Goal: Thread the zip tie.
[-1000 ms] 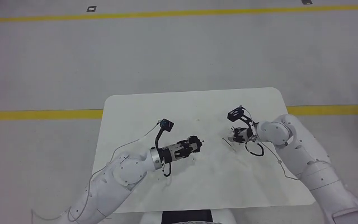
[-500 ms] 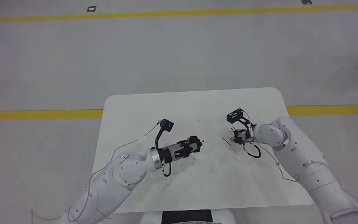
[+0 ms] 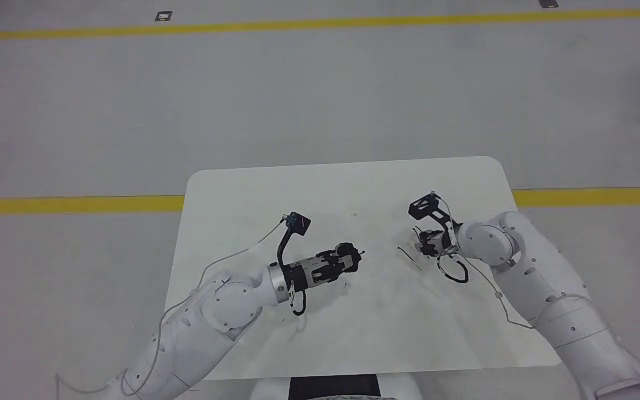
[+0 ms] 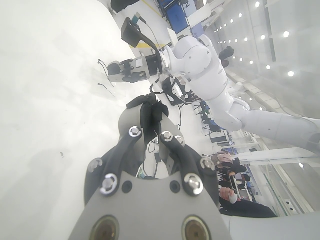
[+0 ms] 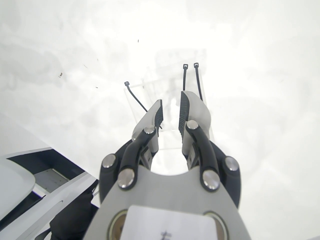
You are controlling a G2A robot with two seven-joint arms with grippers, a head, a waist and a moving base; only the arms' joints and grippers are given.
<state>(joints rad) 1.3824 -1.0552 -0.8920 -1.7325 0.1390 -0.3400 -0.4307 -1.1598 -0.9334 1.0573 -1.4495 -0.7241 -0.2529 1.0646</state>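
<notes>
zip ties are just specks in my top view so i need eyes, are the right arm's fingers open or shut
observer: Open. In the right wrist view the right gripper has its fingers apart, with nothing gripped between them.
operator: how many ties in front of it
observer: Three black ones. A single zip tie runs up to one finger, and two side-by-side zip ties run up to the other.
operator: any looped yet
observer: No loop shows. Each is a straight strip with its head pointing away from the gripper, and the near ends are hidden behind the fingers.
</notes>
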